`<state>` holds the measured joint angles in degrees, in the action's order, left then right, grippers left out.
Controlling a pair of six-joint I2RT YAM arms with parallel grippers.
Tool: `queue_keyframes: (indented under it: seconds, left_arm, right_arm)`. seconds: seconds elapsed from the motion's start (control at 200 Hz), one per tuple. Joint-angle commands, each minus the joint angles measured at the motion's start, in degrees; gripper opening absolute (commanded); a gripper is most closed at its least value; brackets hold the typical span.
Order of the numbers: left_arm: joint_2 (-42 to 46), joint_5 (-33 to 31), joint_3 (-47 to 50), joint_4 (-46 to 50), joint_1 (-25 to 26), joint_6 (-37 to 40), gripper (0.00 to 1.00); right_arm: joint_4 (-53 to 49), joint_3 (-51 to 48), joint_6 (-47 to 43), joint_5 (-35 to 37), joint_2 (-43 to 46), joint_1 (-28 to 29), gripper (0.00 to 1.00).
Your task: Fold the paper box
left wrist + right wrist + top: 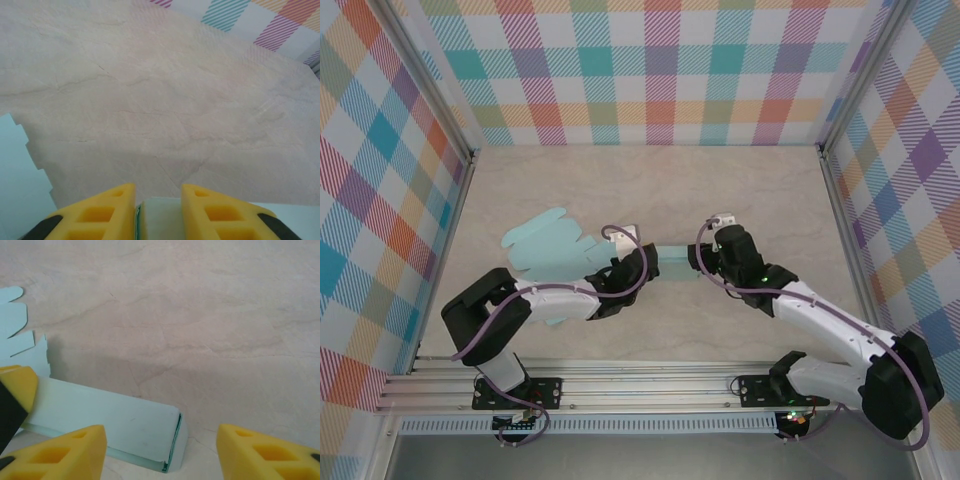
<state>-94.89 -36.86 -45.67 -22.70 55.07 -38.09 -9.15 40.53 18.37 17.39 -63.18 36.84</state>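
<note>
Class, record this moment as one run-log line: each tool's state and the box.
left tool: shut on paper box | right tool: open at its folded end | flaps flat on table

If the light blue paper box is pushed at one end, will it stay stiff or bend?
Probably it bends: the paper box is thin sheet lying flat, with loose scalloped flaps. The folded strip is doubled, so likely stiffer. It looks light and may slide on the smooth table.

Marbled table (720,190); paper box (545,245) (pale blue) atop
</note>
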Motion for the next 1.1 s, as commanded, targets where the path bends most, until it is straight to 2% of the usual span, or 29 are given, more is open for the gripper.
queue_keyframes:
  seconds: [0.0, 0.15, 0.345, 0.475, 0.59, 0.8, 0.935, 1.095]
  left_arm:
    - [-3.15, -0.15, 2.27, 7.66, 1.46, -0.34, 0.26]
    - [-3.46, -0.90, 2.35, 8.10, 1.64, -0.98, 0.25]
    - [-3.72, -0.80, 2.34, 8.02, 1.71, -1.26, 0.22]
    - [-3.98, -0.47, 1.81, 8.33, 1.71, -1.22, 0.21]
    - [-4.25, 0.17, 1.10, 8.81, 1.71, -1.28, 0.18]
    - [-4.49, 1.47, 1.34, 8.91, 1.62, -2.66, 0.08]
    - [-4.85, 4.51, 1.33, 8.25, 0.75, -2.81, 0.00]
    - [-3.82, 6.66, 1.81, 6.73, 0.14, -1.45, 0.00]
  right_arm:
    - [-8.47, 5.30, 4.63, 0.86, -1.63, -0.01, 0.65]
    - [-11.59, 8.83, 9.97, -0.45, -6.86, -0.28, 0.71]
    - [-11.56, 8.27, 15.11, -3.30, -12.10, -1.28, 0.71]
    - [-8.19, 5.20, 17.27, -7.50, -12.94, -2.03, 0.63]
    - [-5.14, 2.31, 18.31, -10.15, -12.94, -2.46, 0.52]
    - [1.34, -3.68, 19.55, -12.70, -12.26, -3.53, 0.32]
    - [5.63, -7.23, 20.12, -13.59, -11.73, -3.87, 0.18]
    - [9.58, -10.33, 19.64, -13.87, -11.16, -3.88, 0.17]
